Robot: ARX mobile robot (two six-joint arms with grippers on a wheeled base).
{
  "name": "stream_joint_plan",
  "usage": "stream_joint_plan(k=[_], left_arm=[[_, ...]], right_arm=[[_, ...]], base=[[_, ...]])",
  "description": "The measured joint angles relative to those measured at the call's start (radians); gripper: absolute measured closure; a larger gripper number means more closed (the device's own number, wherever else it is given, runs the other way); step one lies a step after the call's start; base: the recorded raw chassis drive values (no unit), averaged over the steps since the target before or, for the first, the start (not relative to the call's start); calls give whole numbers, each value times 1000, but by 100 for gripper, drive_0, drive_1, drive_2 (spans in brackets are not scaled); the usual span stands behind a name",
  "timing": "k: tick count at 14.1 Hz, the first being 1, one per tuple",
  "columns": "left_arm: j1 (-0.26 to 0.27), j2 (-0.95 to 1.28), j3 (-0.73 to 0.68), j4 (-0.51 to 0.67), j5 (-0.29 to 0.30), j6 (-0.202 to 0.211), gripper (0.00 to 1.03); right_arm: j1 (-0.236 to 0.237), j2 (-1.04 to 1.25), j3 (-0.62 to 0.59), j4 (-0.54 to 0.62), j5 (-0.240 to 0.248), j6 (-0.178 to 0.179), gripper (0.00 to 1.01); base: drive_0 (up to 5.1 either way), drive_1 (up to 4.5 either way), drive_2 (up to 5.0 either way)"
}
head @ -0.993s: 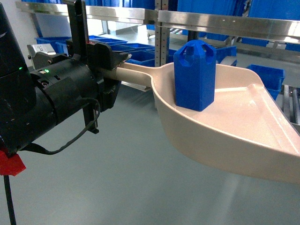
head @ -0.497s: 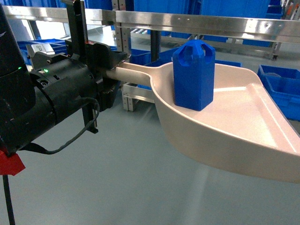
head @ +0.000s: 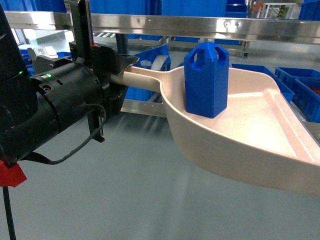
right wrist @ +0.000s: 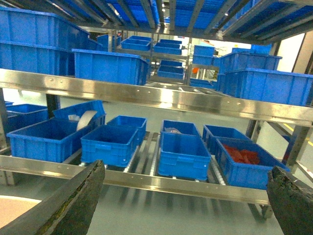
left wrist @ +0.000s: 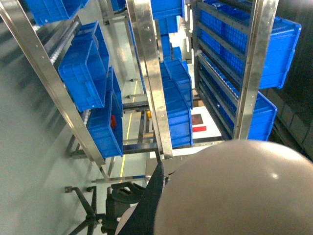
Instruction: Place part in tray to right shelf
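The beige-pink tray (head: 250, 135) is held in the air across the head view, handle to the left. My left gripper (head: 116, 75) is shut on that handle. The blue part (head: 206, 80) stands upright in the tray near its back wall. In the left wrist view the tray's underside (left wrist: 234, 191) fills the lower right beside a dark finger (left wrist: 152, 205). The right shelf's steel rail (head: 200, 22) runs behind the tray. My right gripper (right wrist: 186, 169) is open and empty, facing the shelf's lower rail (right wrist: 171, 182); it does not show in the head view.
Several blue crates (right wrist: 110, 144) sit on the roller tracks; one holds red pieces (right wrist: 242, 154), another a white item (right wrist: 85, 120). More crates (head: 150, 57) stand behind the tray's handle. Grey floor lies below. A wheeled black stand (left wrist: 90, 210) is near the rack uprights.
The shelf behind the tray has slid to the left in the head view, and its upright post has gone out of sight. Tray, part and left gripper hold the same pose.
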Motion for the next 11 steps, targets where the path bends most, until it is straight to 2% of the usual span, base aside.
stream_joint_plan(k=[11], left_arm=[[0,0,0,0,0,0,90]], right_arm=[[0,0,0,0,0,0,3]], base=[[-172,-172,-172]])
